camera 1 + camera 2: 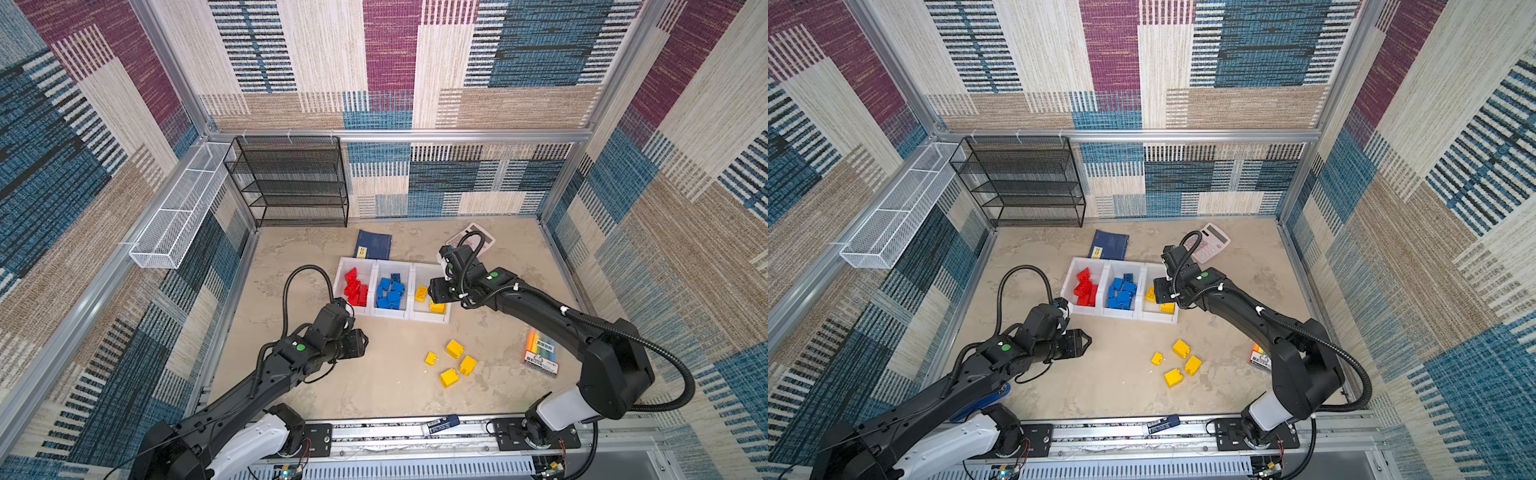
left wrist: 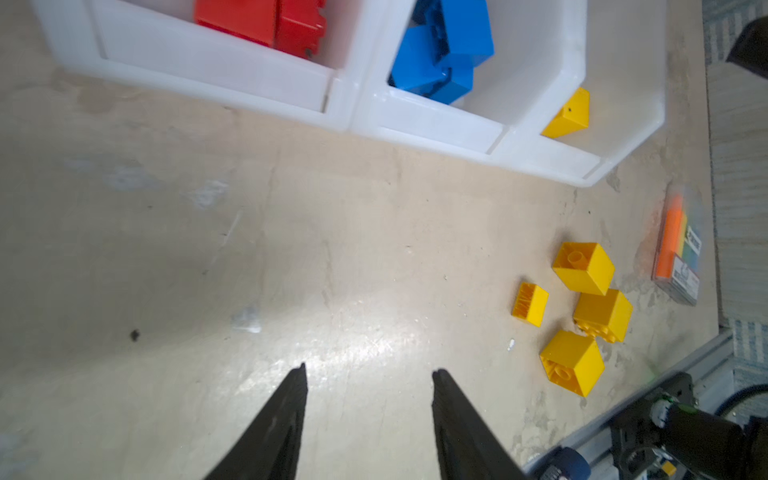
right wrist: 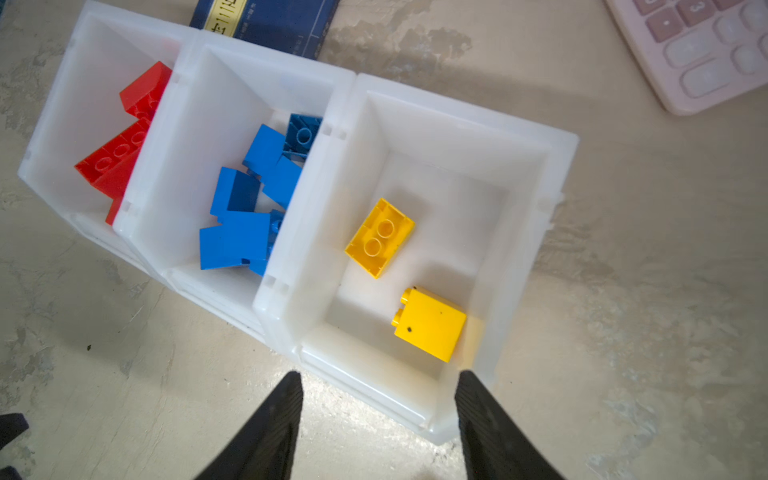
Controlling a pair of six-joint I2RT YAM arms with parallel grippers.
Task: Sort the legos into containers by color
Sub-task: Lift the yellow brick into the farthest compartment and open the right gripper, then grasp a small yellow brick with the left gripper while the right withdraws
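Three joined white containers (image 1: 390,312) sit mid-table. Red legos (image 1: 356,289) fill the left bin and blue legos (image 1: 390,293) the middle one. Two yellow legos (image 3: 380,237) (image 3: 430,324) lie in the right bin (image 3: 557,166). Several loose yellow legos (image 1: 455,349) (image 2: 584,268) lie on the table in front of it. My right gripper (image 3: 378,374) hangs open and empty above the right bin's front lip (image 1: 434,291). My left gripper (image 2: 368,370) (image 1: 361,340) is open and empty over bare table, in front of the red bin and left of the loose yellow legos.
A dark-blue booklet (image 1: 374,245) and a pink calculator (image 1: 1210,243) lie behind the bins. A marker pack (image 1: 540,353) lies right of the loose legos. A black mesh rack (image 1: 291,183) and a white wire basket (image 1: 178,212) stand at the back left. A blue tube (image 1: 442,424) rests on the front rail.
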